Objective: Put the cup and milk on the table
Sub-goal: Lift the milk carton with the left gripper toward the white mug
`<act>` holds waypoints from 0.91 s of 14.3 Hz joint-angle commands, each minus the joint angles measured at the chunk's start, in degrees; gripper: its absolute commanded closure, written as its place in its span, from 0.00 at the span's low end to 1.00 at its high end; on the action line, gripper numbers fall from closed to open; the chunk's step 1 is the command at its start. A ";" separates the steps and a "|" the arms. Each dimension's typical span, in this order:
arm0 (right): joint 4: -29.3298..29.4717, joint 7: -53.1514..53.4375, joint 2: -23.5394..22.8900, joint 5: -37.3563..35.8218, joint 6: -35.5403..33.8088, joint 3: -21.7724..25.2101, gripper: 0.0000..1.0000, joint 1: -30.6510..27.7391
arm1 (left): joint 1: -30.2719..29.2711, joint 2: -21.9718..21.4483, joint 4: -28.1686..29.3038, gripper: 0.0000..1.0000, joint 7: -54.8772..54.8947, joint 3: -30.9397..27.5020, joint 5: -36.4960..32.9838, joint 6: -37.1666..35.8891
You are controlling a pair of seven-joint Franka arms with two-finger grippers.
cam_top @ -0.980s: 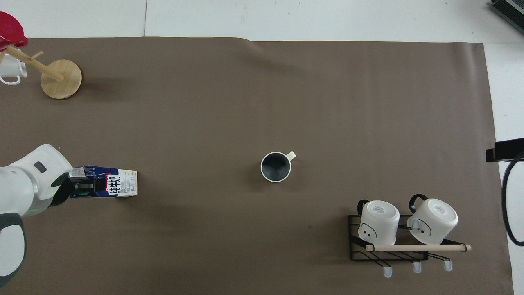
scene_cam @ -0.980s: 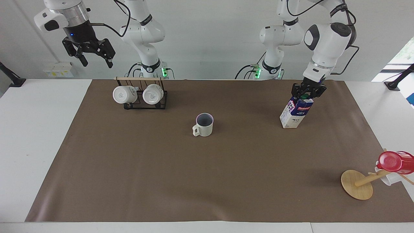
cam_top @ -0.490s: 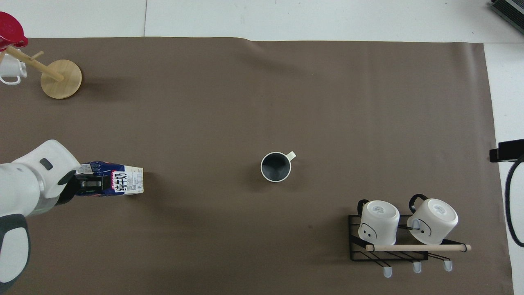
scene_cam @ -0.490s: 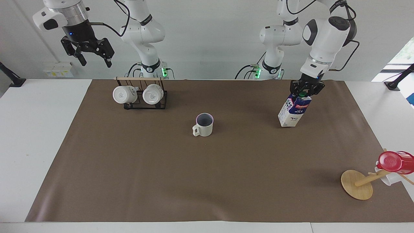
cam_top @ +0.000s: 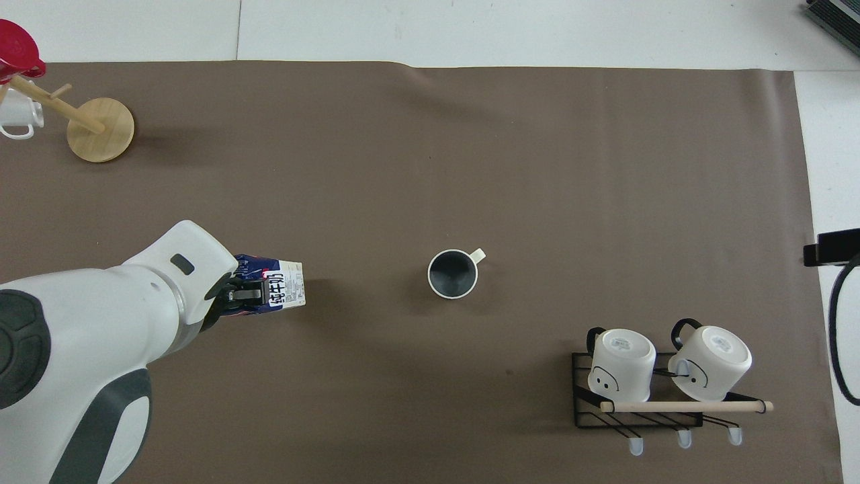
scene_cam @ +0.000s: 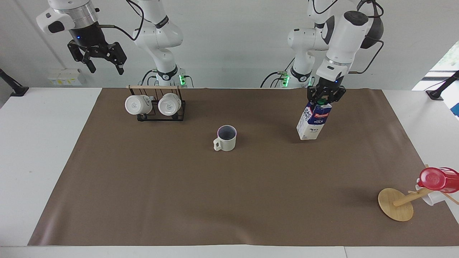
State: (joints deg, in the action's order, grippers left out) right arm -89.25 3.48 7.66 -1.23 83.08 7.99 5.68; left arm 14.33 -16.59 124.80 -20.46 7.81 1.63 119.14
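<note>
The milk [scene_cam: 312, 121] [cam_top: 282, 293], a blue and white carton with a green cap, hangs tilted just above the brown sheet of the table [scene_cam: 229, 200]. My left gripper [scene_cam: 323, 101] [cam_top: 243, 296] is shut on the carton's top. The cup [scene_cam: 226, 138] [cam_top: 453, 273], cream with a dark inside, stands upright on the sheet near the middle, toward the right arm's end from the milk. My right gripper [scene_cam: 104, 64] waits open, high above the right arm's end of the table, near a mug rack.
A black wire rack [scene_cam: 161, 107] [cam_top: 645, 396] with two white mugs stands close to the right arm's base. A wooden mug tree [scene_cam: 396, 204] [cam_top: 99, 129] with a red cup [scene_cam: 438, 178] stands at the left arm's end, farthest from the robots.
My left gripper has lifted the milk off the sheet and carried it toward the cup. The right arm has hardly moved.
</note>
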 commanded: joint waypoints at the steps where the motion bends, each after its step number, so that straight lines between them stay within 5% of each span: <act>1: 0.04 -1.55 0.51 -0.08 -1.08 0.01 0.00 -0.14 | 1.93 3.23 -4.03 0.46 -2.11 -0.60 0.39 -1.72; 5: 0.04 -1.63 0.42 -0.08 -0.99 0.01 0.00 -0.14 | 6.49 7.88 -8.78 0.46 -9.76 -0.60 0.31 -1.72; 13: 0.04 -1.63 0.51 0.00 -1.08 0.01 0.00 -0.14 | 10.63 12.54 -8.69 0.44 -13.99 -0.60 -1.62 3.37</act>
State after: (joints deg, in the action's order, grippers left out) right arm -89.25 3.48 7.66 -1.23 83.08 7.99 5.68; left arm 23.77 -5.86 117.34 -33.27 8.03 1.35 121.44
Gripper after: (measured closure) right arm 0.000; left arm 0.445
